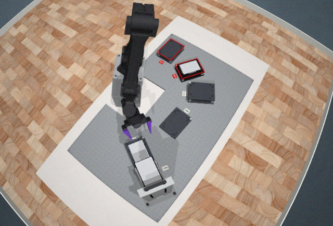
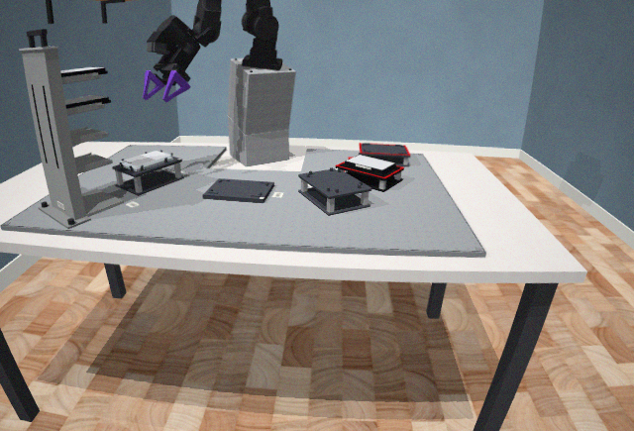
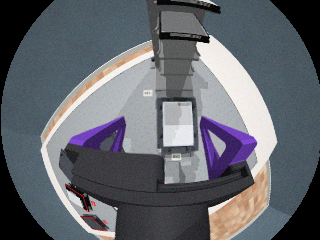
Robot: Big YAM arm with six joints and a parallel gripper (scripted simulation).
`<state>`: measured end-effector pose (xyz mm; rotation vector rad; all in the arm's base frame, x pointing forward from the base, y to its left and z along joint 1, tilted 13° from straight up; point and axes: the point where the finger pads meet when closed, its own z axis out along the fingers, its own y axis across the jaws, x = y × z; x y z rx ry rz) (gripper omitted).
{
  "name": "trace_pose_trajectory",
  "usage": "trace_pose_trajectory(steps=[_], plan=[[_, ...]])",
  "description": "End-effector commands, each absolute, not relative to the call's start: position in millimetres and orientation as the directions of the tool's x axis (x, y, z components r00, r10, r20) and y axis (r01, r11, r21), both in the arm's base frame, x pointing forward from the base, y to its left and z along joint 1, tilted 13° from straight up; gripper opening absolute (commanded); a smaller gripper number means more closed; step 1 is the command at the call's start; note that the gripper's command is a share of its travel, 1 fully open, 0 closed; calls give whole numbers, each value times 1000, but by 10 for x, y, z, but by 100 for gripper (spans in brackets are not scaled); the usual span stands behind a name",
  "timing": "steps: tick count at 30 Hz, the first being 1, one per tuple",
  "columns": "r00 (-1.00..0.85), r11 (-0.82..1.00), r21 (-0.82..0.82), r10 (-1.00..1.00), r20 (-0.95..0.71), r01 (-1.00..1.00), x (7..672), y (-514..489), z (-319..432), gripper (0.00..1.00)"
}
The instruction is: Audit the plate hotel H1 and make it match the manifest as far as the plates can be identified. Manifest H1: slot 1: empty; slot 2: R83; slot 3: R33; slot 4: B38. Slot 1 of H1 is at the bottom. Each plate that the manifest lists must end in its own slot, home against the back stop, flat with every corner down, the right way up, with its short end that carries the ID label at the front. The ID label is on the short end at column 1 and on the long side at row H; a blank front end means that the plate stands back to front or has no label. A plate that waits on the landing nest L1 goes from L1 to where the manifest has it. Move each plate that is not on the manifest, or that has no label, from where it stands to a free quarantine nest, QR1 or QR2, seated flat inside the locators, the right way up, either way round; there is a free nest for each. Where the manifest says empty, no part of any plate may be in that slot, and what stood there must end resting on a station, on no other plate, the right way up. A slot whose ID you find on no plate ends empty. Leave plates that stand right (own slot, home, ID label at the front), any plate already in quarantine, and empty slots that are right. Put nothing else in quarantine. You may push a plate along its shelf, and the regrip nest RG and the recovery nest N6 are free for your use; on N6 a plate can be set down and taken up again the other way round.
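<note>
The plate hotel H1 (image 1: 157, 191) (image 2: 47, 124) (image 3: 178, 55) stands at the left end of the grey mat. A plate (image 2: 81, 71) (image 1: 148, 168) lies in its top slot and another plate (image 2: 85, 103) (image 3: 184, 30) in the slot below. The two lower shelves look bare. A white-topped plate (image 1: 136, 147) (image 2: 146, 159) (image 3: 178, 126) lies on a raised nest just in front of the hotel. My gripper (image 1: 140, 134) (image 2: 159, 92) (image 3: 163, 127) is open and empty. It hangs high above that plate's near end and faces the hotel. I cannot read any labels.
Two red-edged quarantine nests sit at the far right: one (image 1: 170, 49) (image 2: 383, 150) is bare, and the other holds a white plate (image 1: 190, 67) (image 2: 369, 161). A raised dark nest (image 1: 201, 92) (image 2: 335, 185) and a flat dark nest (image 1: 175, 122) (image 2: 238, 189) lie mid-mat. The arm's grey pedestal (image 2: 261, 114) stands behind.
</note>
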<state>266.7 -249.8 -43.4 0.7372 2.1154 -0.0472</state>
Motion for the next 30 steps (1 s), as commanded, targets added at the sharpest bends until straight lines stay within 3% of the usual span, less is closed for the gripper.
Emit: trace_pose_trajectory(steps=[1,30], plan=[[-454,835,194,457,-765,515,2648,-2683,-431,100],[-448,840,198,452,-772,506,2641,-2826,-971,100]])
